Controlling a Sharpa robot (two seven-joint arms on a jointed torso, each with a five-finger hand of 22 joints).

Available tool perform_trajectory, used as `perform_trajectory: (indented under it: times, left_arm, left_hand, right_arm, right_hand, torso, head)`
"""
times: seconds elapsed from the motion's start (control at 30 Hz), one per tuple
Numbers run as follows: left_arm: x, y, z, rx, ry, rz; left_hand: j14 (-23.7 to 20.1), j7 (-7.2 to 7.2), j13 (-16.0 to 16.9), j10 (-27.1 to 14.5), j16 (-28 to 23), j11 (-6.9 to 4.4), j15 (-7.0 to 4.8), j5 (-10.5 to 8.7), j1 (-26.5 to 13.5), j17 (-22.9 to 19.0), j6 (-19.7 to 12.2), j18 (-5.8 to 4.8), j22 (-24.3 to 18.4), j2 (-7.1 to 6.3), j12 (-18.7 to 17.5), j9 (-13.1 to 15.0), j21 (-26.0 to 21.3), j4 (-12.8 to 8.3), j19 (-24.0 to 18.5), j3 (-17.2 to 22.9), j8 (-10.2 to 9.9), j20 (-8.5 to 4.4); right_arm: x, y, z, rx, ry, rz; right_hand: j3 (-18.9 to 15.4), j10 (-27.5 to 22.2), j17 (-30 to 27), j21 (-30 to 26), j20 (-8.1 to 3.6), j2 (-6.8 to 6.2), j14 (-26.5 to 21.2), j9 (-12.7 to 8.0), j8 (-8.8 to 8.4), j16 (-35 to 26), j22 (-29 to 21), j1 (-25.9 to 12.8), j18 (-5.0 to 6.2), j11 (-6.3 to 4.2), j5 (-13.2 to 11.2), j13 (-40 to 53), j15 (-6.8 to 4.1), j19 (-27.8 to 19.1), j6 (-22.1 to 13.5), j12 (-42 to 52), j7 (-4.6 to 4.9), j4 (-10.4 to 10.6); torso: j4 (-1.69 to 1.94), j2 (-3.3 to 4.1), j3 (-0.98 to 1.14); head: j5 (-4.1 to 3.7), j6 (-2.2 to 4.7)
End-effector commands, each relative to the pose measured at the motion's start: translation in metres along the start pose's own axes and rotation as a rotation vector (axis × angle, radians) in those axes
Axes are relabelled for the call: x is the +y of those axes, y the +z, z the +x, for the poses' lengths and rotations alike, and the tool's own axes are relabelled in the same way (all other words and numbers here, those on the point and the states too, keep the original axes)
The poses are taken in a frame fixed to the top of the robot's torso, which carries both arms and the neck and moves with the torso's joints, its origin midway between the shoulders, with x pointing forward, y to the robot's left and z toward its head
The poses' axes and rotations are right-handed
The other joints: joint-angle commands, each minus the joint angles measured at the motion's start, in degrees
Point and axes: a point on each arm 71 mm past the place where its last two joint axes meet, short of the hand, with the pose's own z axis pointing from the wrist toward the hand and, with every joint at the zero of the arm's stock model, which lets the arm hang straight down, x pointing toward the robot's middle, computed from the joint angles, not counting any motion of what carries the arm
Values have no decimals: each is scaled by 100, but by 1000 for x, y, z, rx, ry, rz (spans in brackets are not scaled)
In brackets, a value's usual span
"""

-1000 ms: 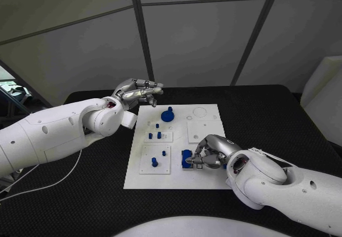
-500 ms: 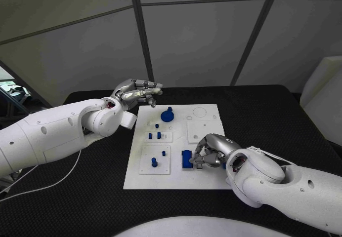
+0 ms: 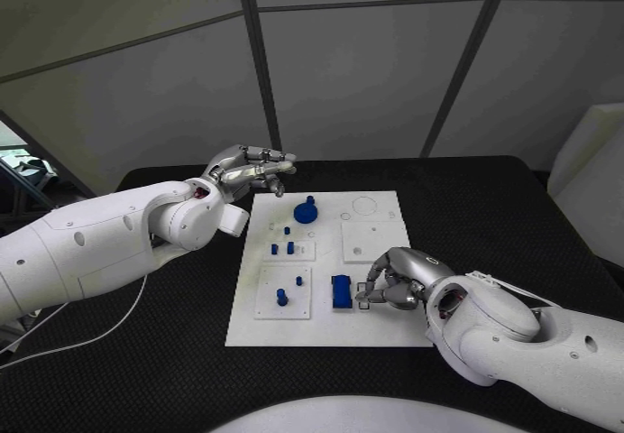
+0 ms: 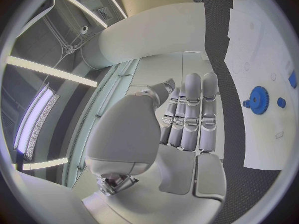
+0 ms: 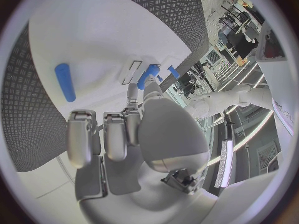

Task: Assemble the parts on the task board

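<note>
1. The task board (image 3: pixel 325 325) lies in the middle of the black tabletop (image 3: pixel 520 207). Several small blue pegs (image 3: pixel 282 296) stand upright in its white sub-plates, and a blue gear (image 3: pixel 306 212) sits near its far edge, so part of the assembly looks done.
2. A blue block (image 3: pixel 342 292) lies on the near half of the board, its long axis running from near edge to far edge. Whether it is fully seated cannot be told.
3. The right hand (image 3: pixel 394 280) hovers just beside the block with its fingers curled in; nothing can be seen in them.
4. The left hand (image 3: pixel 250 169) is raised beyond the board's far left corner, its fingers curled and holding nothing visible.
5. Judged from this, empty sockets near the far right corner suggest parts remain to be placed.
</note>
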Motion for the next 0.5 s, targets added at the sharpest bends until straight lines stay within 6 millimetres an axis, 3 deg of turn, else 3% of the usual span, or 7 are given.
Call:
perform_trajectory:
  times: [0.03,0.23,0.4,0.5]
  left_arm:
    - [-1,0,0,7,-6,3]
    - [-1,-1,-1,4,-4,3]
    - [0,-1,1,9,-5,2]
    - [0,-1,2,11,-6,2]
  left_hand:
    - [-26,3,-6,-37,40,4,5,3,-28,-6,-23,72,-5,9,19,-6,-25,-24,-20,-7,27,1]
    - [-29,3,-7,-41,45,5,5,3,-23,-13,-25,72,-5,9,22,-6,-26,-30,-19,-4,27,1]
    - [-29,3,-7,-41,45,5,5,3,-23,-13,-25,72,-5,9,22,-6,-26,-30,-19,-4,27,1]
    - [-29,3,-7,-41,45,5,5,3,-23,-13,-25,72,-5,9,22,-6,-26,-30,-19,-4,27,1]
  right_arm:
    - [-4,-7,-11,-80,76,-52]
    - [-32,-23,-24,-96,30,-2]
    - [-54,-32,-32,-100,-56,57]
    - [-61,-34,-35,-100,-102,79]
  right_hand:
    - [-111,-8,1116,-25,71,-98,505,-101,-224,7,1199,-225,-88,120,364,-475,120,366,-176,-64,99,141]
    - [-256,-83,1105,-34,206,-81,503,-386,-693,1,1191,-276,-84,253,554,-581,241,359,-281,-228,245,317]
    - [-303,-97,1088,-40,236,-80,499,-486,-841,-8,1185,-247,-81,273,641,-602,263,353,-223,-263,265,365]
    - [-332,-89,1078,-42,242,-84,496,-519,-880,-13,1184,-245,-81,269,662,-592,263,352,-146,-252,257,398]
  torso:
    - [-10,-3,4]
    - [-33,-19,2]
    - [-51,-29,-1]
    - [-63,-29,10]
  head:
    - [-15,13]
    - [-130,19]
    - [-233,15]
    - [-265,14]
